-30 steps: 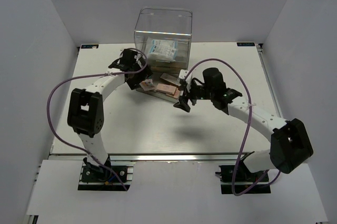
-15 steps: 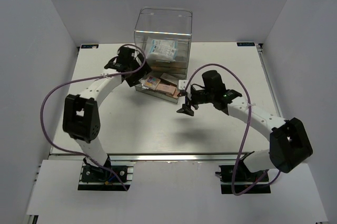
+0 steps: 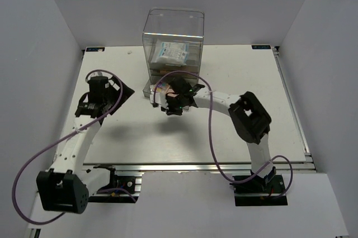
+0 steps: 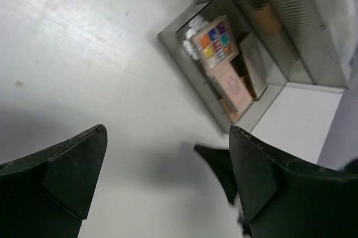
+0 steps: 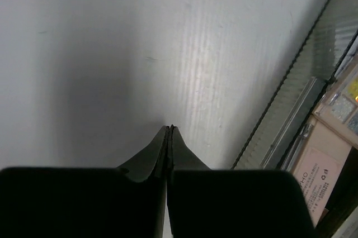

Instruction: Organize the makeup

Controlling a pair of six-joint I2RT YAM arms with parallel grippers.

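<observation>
The makeup, a multicoloured palette (image 4: 215, 45) and a peach palette (image 4: 235, 84), lies in the open drawer (image 4: 193, 81). Our right gripper (image 5: 169, 129) is fully closed on nothing, near the drawer front at its 6 o'clock. We judge that we should push squarely and slowly toward 12 o'clock. Our left gripper (image 4: 166, 132) stands wide open and empty at 9 o'clock.

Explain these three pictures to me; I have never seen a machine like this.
Two white robot arms are bolted to a table. One picture looks down from above; the other two come from a camera on each wrist. The left pincer is open and empty; the right pincer is shut on nothing. At the back stands a clear drawer box with a white-blue packet inside. One drawer is pulled out, holding a multicoloured palette and a peach palette.
</observation>
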